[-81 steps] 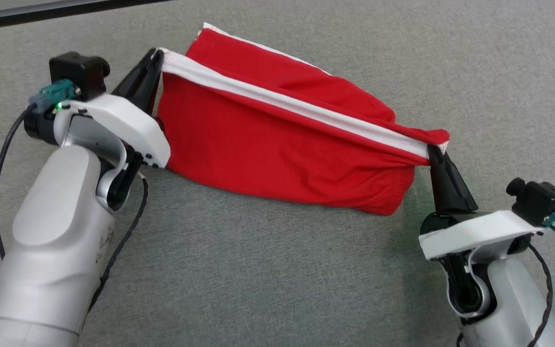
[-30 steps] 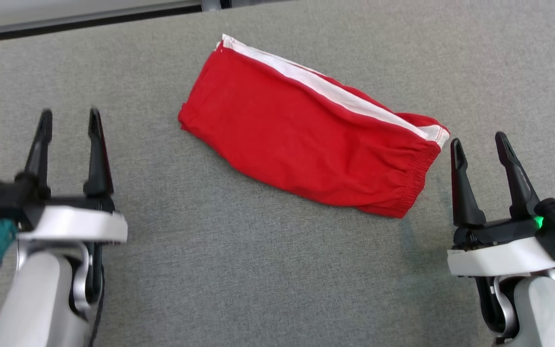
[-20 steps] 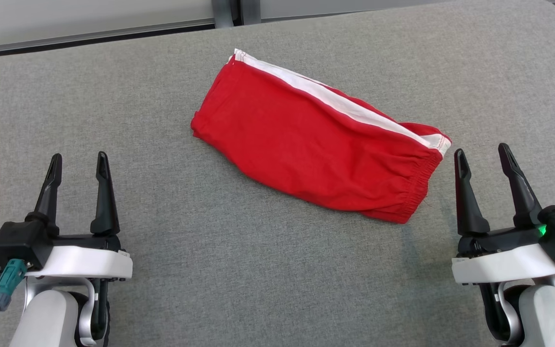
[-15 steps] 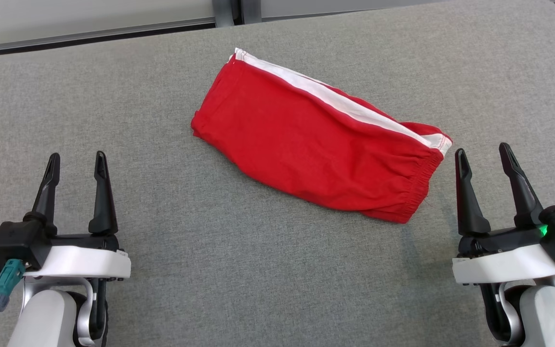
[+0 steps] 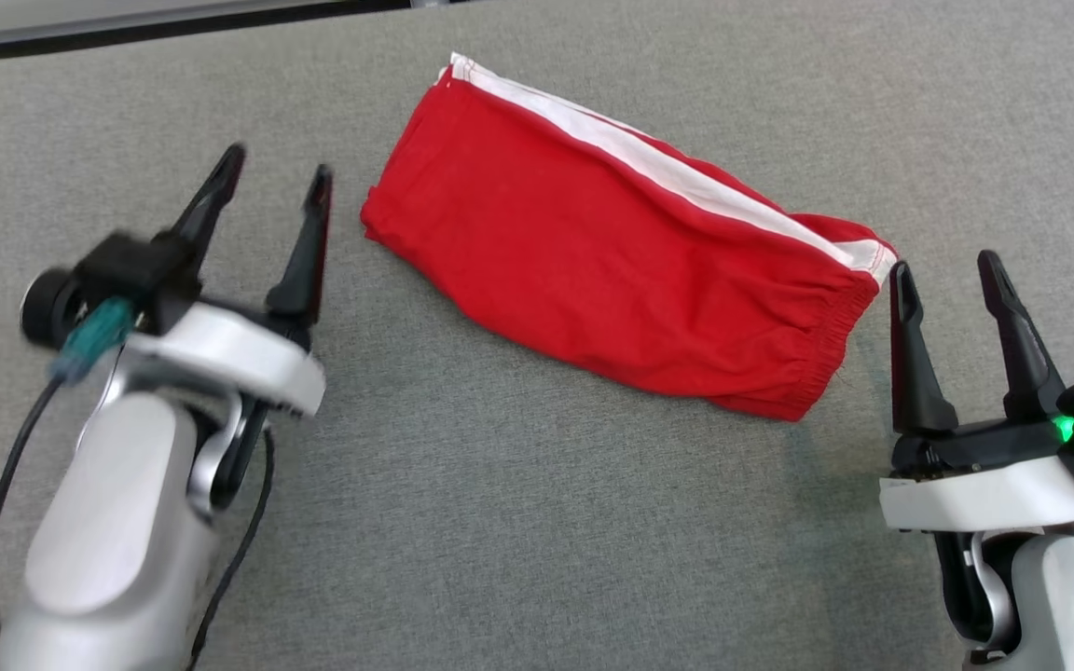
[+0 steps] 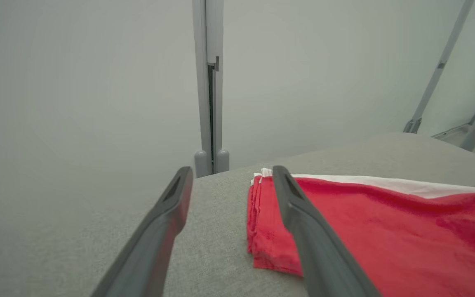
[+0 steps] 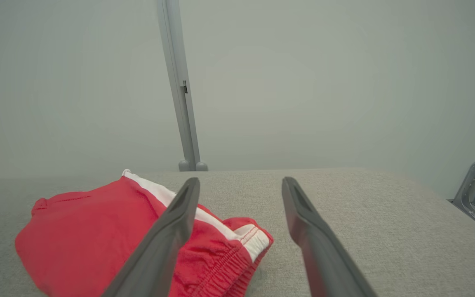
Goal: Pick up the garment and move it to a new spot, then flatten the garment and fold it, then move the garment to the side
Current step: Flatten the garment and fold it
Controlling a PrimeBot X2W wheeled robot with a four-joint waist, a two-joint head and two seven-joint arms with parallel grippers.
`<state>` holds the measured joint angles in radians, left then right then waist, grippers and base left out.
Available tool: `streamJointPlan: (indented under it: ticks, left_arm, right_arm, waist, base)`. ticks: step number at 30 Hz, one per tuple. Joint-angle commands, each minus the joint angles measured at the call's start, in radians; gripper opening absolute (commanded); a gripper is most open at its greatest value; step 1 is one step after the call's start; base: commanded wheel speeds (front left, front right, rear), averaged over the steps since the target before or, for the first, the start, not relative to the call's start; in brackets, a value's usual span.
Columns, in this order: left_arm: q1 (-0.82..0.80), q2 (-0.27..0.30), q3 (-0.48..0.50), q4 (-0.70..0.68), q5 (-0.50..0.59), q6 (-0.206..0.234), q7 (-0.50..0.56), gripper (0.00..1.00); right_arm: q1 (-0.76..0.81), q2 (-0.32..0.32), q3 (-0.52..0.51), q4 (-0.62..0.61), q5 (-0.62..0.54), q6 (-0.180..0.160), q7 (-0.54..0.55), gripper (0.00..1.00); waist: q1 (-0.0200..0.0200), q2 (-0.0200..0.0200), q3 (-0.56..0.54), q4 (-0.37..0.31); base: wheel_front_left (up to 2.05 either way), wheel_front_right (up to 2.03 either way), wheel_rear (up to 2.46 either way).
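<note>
A folded red cloth garment [image 5: 612, 270] with a white side stripe and gathered elastic waistband lies flat on the grey fabric-covered desk [image 5: 500, 513], slanting from the upper centre of the head view to mid-right. The desk's far edge crosses the upper left corner; bare fabric spreads across the lower half and upper right. The left gripper [image 5: 279, 160], beside the garment's left end, and the right gripper [image 5: 943, 264], beside the waistband, hold nothing, jaws spread wide.

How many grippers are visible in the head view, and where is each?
2. The left gripper is beside the left end of the red garment; the right gripper is beside its elastic end.
</note>
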<state>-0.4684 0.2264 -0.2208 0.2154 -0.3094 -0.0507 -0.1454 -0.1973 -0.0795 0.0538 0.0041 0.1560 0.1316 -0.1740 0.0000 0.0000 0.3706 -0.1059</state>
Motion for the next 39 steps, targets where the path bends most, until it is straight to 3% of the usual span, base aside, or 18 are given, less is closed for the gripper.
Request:
streamJointPlan:
  ticks: [1,7,16,17,18,19,24,28,35,39]
  left_arm:
    - [-0.088,-0.005,-0.031,0.072,-0.013,-0.032,0.044,1.00]
    - [-0.278,-0.028,-0.131,0.347,-0.069,-0.076,0.177,1.00]
    - [-0.403,-0.031,-0.266,0.594,-0.163,-0.080,0.306,1.00]
    - [-0.408,-0.031,-0.283,0.604,-0.179,-0.080,0.310,0.92]
    - [-0.412,-0.030,-0.304,0.611,-0.193,-0.080,0.321,0.19]
    - [-0.417,-0.029,-0.320,0.616,-0.210,-0.080,0.324,0.00]
    - [-0.436,0.000,-0.371,0.645,-0.234,-0.079,0.299,0.00]
    - [-0.410,-0.012,-0.364,0.657,-0.241,-0.066,0.229,0.00]
    - [-0.246,-0.005,-0.312,0.597,-0.292,-0.003,0.111,0.00]
    - [-0.070,0.010,-0.276,0.481,-0.335,0.054,0.063,0.00]
  right_arm:
    - [-0.017,0.001,0.002,-0.010,-0.002,-0.002,-0.001,1.00]
    - [-0.032,0.009,0.005,0.004,0.004,-0.002,-0.015,1.00]
    - [-0.042,0.018,0.018,0.035,0.022,-0.002,-0.035,1.00]
    - [-0.043,0.019,0.019,0.038,0.024,-0.002,-0.038,1.00]
    - [-0.043,0.019,0.019,0.042,0.027,-0.002,-0.040,1.00]
    - [-0.043,0.020,0.018,0.045,0.028,-0.002,-0.041,1.00]
    - [-0.045,0.022,0.009,0.053,0.026,-0.002,-0.046,1.00]
    - [-0.030,0.022,-0.003,0.049,0.020,-0.002,-0.044,1.00]
    - [0.003,0.015,-0.019,0.041,0.016,-0.002,-0.017,1.00]
    - [0.037,0.010,-0.028,0.037,0.017,-0.002,0.007,1.00]
  waist:
    - [0.0000,0.0000,0.024,-0.011]
    - [0.0000,0.0000,0.050,-0.044]
    - [0.0000,0.0000,0.060,-0.070]
    - [0.0000,0.0000,0.060,-0.071]
    - [0.0000,0.0000,0.059,-0.072]
    - [0.0000,0.0000,0.058,-0.072]
    - [0.0000,0.0000,0.048,-0.068]
    - [0.0000,0.0000,0.036,-0.048]
    - [0.0000,0.0000,-0.008,0.013]
    - [0.0000,0.0000,-0.056,0.051]
  base:
    - [0.00,0.00,0.00]
    - [0.00,0.00,0.00]
    - [0.00,0.00,0.00]
    - [0.00,0.00,0.00]
    - [0.00,0.00,0.00]
    - [0.00,0.00,0.00]
    - [0.00,0.00,0.00]
    - [0.00,0.00,0.00]
    - [0.00,0.00,0.00]
    - [0.00,0.00,0.00]
